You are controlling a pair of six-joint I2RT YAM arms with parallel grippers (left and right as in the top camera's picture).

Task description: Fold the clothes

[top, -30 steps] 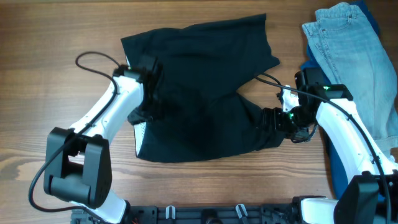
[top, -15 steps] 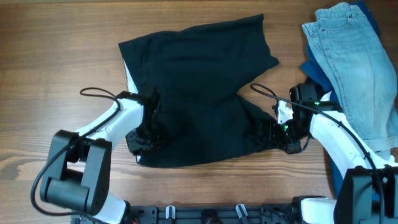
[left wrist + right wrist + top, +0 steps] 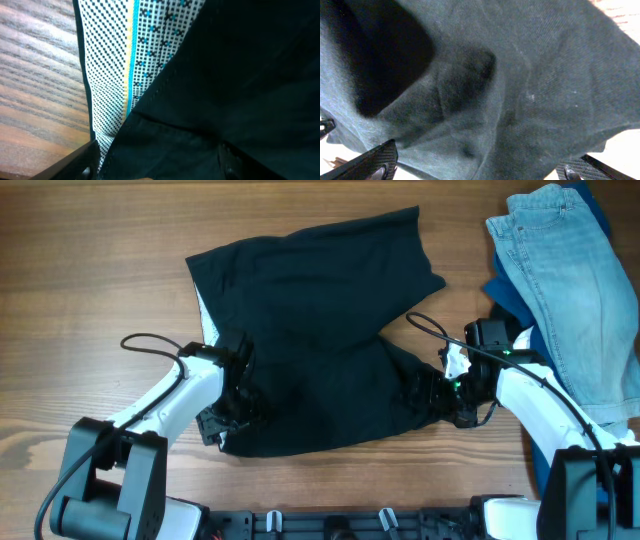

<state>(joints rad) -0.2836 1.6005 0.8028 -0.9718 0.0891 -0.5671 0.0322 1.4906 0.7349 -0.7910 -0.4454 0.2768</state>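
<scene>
Overhead, the black garment (image 3: 320, 330) is lying nearly square, long axis unclear, far edge slanting away rightward; my left gripper (image 3: 235, 405) and right gripper (image 3: 428, 395) are standing spread on it.

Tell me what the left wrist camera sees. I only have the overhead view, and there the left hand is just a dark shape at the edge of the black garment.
Observer: The left hand sits over a white dotted lining with a yellow and blue stripe, beside a stitched seam of the black garment.
Operator: Are its fingers pinching anything?
Observer: It seems not; they stand apart at the frame's bottom, with the cloth lying flat beyond them.
Operator: And the right hand?
Observer: Its fingers sit wide at the frame's bottom corners, with a bunched fold of black cloth between them.
</scene>
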